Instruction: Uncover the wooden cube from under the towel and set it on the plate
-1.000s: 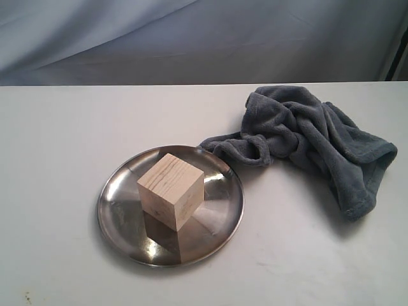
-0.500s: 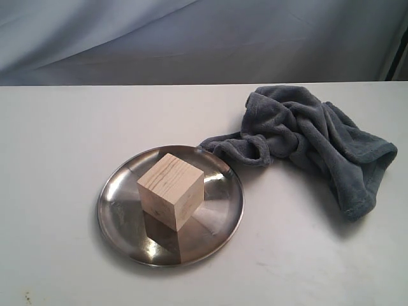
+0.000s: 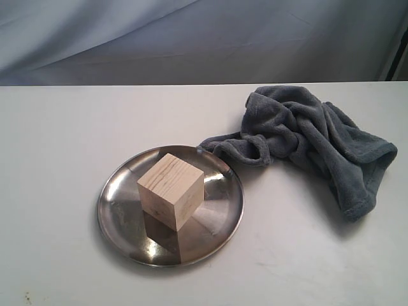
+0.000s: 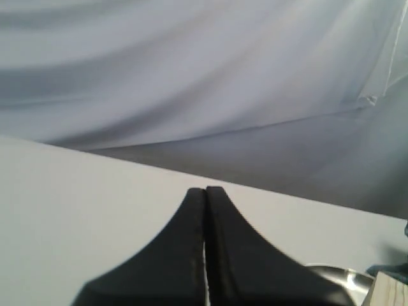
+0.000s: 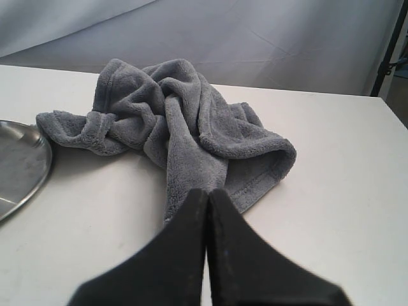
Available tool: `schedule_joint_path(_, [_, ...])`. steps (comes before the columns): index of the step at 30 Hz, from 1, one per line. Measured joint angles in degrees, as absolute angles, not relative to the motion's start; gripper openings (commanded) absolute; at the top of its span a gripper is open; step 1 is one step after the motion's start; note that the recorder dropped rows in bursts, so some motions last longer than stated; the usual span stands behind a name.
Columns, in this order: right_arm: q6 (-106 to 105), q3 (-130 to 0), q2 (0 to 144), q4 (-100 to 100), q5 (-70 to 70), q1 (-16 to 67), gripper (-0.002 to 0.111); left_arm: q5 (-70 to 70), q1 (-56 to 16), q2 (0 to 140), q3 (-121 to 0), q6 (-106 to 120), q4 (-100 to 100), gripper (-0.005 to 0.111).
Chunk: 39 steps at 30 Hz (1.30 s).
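Wooden cube (image 3: 171, 190) sits on plate (image 3: 121, 220), near L gripper (image 4: 205, 194) but not touching; towel (image 3: 306, 137) heaped just ahead of R gripper (image 5: 208, 196). Both jaws pinched closed, empty. Looks done, so retract w/o nudging plate.

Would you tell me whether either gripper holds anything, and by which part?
Nothing is held: the left gripper and the right gripper are both shut and empty.

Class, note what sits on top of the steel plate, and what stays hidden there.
The wooden cube stands on the plate, near its middle. The patch of plate beneath it is covered.
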State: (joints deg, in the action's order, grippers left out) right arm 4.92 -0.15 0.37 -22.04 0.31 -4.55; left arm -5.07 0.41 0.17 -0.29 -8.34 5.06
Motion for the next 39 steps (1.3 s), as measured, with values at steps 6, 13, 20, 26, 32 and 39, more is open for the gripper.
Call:
schedule_joint_path(6, [4.92, -0.15, 0.37, -22.04, 0.31, -4.55, 0.003, -11.08, 0.41, 0.17, -0.29, -8.34, 5.06, 0.0])
schedule_joint_path(13, [4.92, -0.15, 0.37, -22.04, 0.31, -4.55, 0.003, -12.86, 0.41, 0.17, -0.29, -8.55, 6.53, 0.0])
schedule_joint_path(20, [4.92, -0.15, 0.37, -22.04, 0.31, -4.55, 0.003, -15.16, 0.41, 0.17, -0.29, -8.82, 10.74, 0.0])
schedule_joint_path(26, [4.92, -0.15, 0.37, -22.04, 0.31, -4.55, 0.003, -12.94, 0.41, 0.17, -0.29, -8.66, -0.78, 0.0])
schedule_joint_path(32, [4.92, -0.15, 0.37, -22.04, 0.31, -4.55, 0.003, -13.62, 0.41, 0.17, -0.29, -8.43, -6.84, 0.0])
schedule_joint_path(39, [4.92, -0.15, 0.37, -22.04, 0.31, -4.55, 0.003, -14.87, 0.41, 0.17, -0.29, -8.55, -6.87, 0.0])
